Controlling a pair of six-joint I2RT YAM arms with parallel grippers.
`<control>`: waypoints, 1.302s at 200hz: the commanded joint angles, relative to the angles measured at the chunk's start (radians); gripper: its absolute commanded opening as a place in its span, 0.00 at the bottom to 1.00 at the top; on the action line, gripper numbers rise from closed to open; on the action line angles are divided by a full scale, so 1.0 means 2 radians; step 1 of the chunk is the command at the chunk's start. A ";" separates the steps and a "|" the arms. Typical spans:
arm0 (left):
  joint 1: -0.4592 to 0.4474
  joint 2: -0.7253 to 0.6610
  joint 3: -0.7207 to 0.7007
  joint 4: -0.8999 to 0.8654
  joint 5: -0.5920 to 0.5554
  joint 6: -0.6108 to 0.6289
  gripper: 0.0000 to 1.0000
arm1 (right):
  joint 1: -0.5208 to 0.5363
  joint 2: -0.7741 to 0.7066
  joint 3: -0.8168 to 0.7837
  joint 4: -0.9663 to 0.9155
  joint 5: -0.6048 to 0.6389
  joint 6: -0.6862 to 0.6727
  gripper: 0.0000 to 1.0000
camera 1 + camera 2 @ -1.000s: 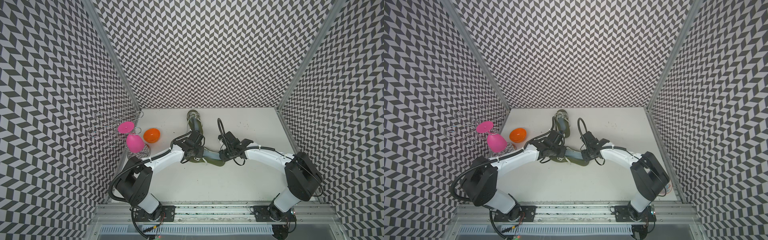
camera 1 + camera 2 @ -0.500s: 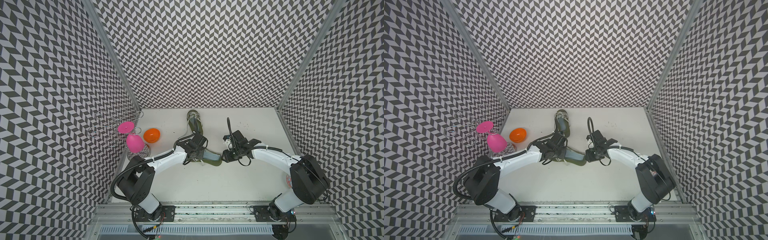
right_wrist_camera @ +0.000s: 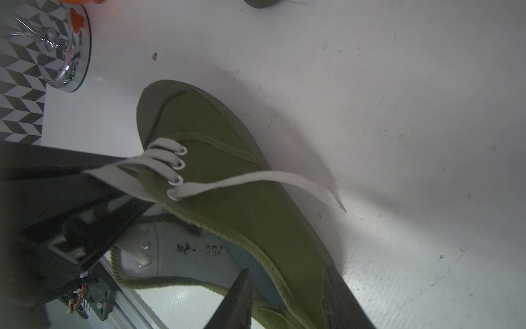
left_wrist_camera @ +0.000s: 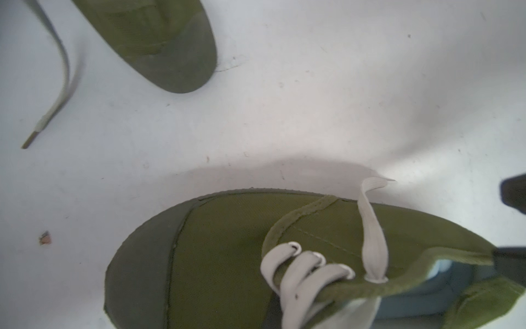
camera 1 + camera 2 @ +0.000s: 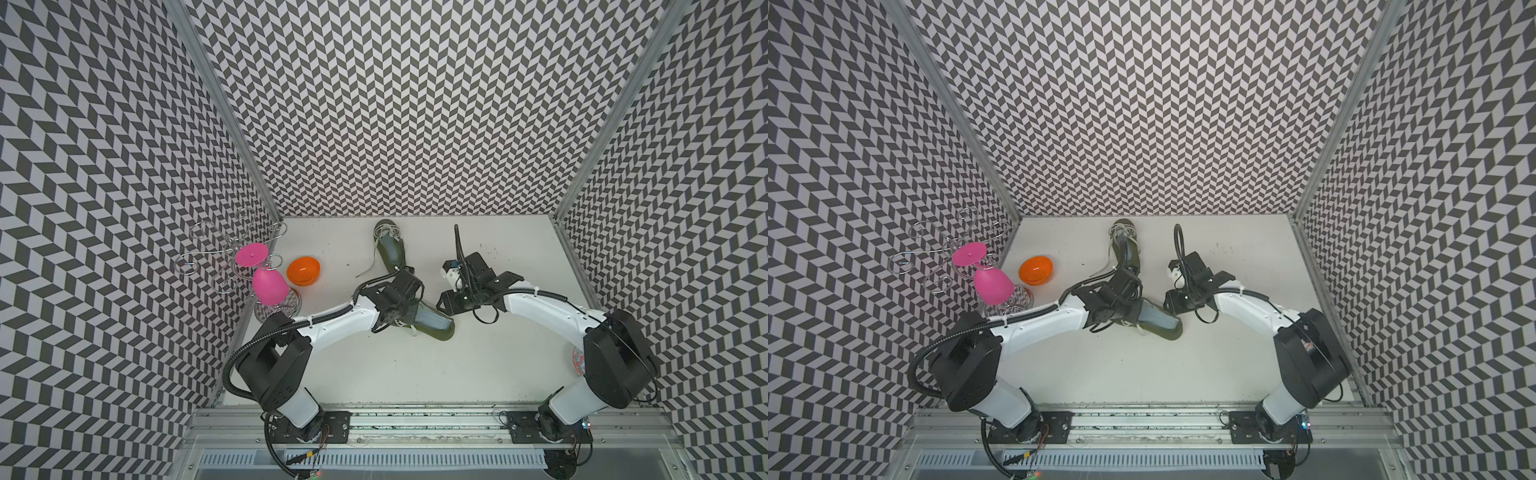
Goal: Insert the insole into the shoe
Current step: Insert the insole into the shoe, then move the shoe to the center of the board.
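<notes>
- The insole (image 5: 430,323) lies inside the shoe (image 3: 227,185), its blue-grey heel end showing in the opening, in the middle of the bench (image 5: 415,374).
- Our left hand (image 5: 407,316) is clamped tight on the shoe's laced edge.
- Our right hand (image 3: 284,296) stands partly open, gripping nothing, its jaws astride the heel-side wall on the right.
- We judge the insole's heel end wants pressing flat, with the left hand steady.

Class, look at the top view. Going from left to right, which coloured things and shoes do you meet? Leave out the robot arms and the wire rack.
pink goblet → orange bowl → back shoe → front shoe
</notes>
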 commanded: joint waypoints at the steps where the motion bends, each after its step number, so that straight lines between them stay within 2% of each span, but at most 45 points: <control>1: -0.007 0.010 0.034 0.025 0.035 0.017 0.00 | 0.005 0.004 -0.004 0.013 -0.005 -0.013 0.43; 36: -0.011 0.024 0.061 0.022 0.086 0.034 0.00 | 0.011 -0.003 -0.027 0.024 -0.012 -0.023 0.49; 141: -0.013 0.079 0.119 -0.016 0.113 0.071 0.00 | 0.023 -0.073 -0.063 0.021 0.006 -0.034 0.67; 186: -0.013 0.091 0.142 -0.024 0.132 0.080 0.00 | 0.033 -0.083 -0.105 0.035 0.035 -0.019 0.68; 214: -0.017 0.089 0.149 -0.029 0.137 0.089 0.00 | 0.032 -0.075 -0.108 0.047 0.083 -0.008 0.67; 260: -0.036 0.088 0.157 -0.040 0.146 0.128 0.00 | 0.032 -0.076 -0.110 0.067 0.110 0.000 0.65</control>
